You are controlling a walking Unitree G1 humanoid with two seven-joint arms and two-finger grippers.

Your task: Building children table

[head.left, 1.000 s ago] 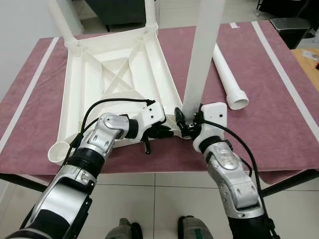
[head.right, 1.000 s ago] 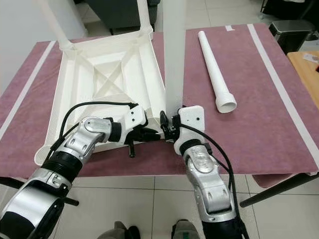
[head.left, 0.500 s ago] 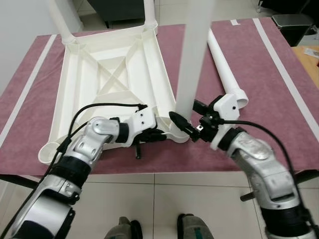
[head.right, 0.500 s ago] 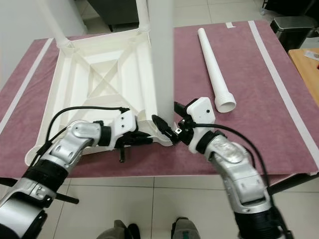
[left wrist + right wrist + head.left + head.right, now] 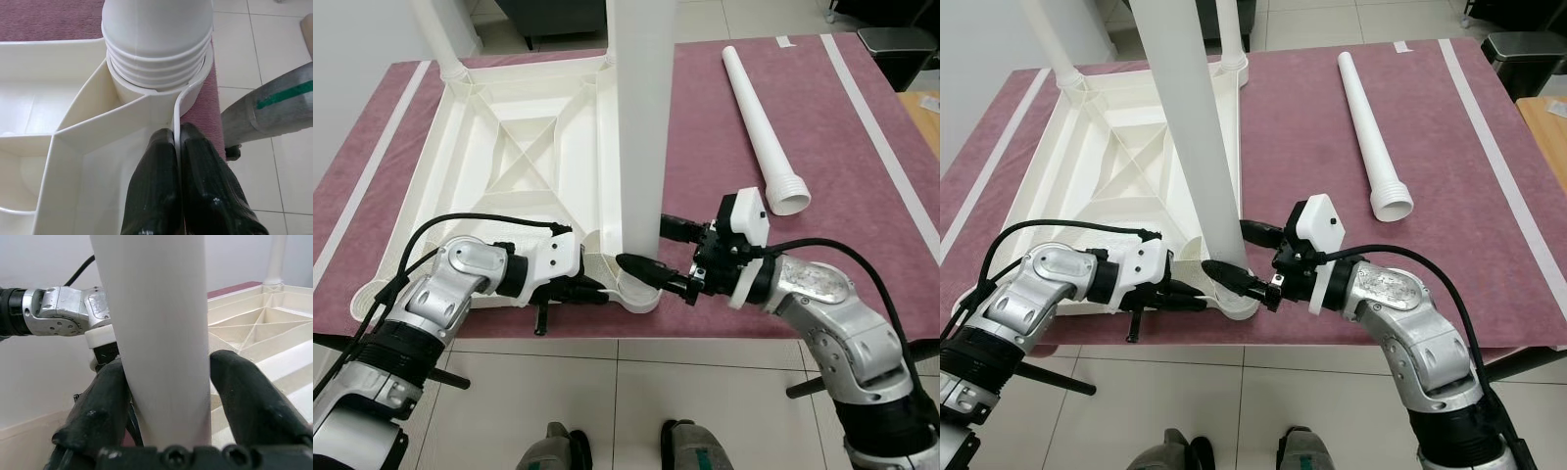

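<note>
At the tabletop's (image 5: 524, 147) near corner, your right gripper (image 5: 651, 257) straddles the upright leg (image 5: 639, 127) at its 3 o'clock, fingers barely touching, while your left gripper (image 5: 592, 291) pinches the rim.

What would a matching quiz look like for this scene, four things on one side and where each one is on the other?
Things:
1. left claw
2. right claw
3. loose leg
4. upside-down tabletop

Places or states:
A. lying flat on the cloth, on the robot's right
B. pinching the tabletop's thin rim by the near corner socket
C. around the upright leg standing in that socket
D. resting underside up on the purple cloth

Pairs: 1-B, 2-C, 3-A, 4-D
</note>
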